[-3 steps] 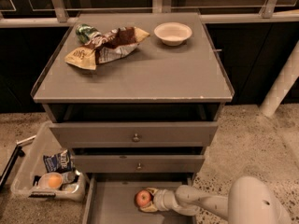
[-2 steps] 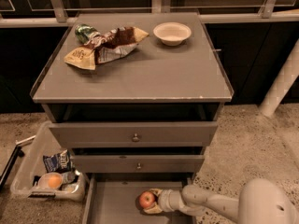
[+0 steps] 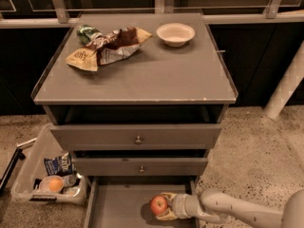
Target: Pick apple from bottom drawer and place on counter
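Observation:
The apple point(image 3: 158, 204) is small, round and red, and sits low in the open bottom drawer point(image 3: 118, 208) near its right wall. My gripper point(image 3: 162, 206) reaches in from the lower right, and its pale fingers point(image 3: 167, 216) are closed around the apple. The arm runs off to the bottom right corner. The counter point(image 3: 156, 75) is the broad grey cabinet top above, with a chipped front edge.
On the counter lie crumpled snack bags point(image 3: 105, 47) at the back left and a white bowl point(image 3: 175, 33) at the back right. Two knobbed drawers point(image 3: 137, 139) stand partly open above the bottom one. A clear bin point(image 3: 47, 182) with an orange fruit point(image 3: 55, 183) sits on the floor at left.
The camera has not shifted, but the arm has moved. The gripper stays around the apple, which sits a little higher and further right in the drawer.

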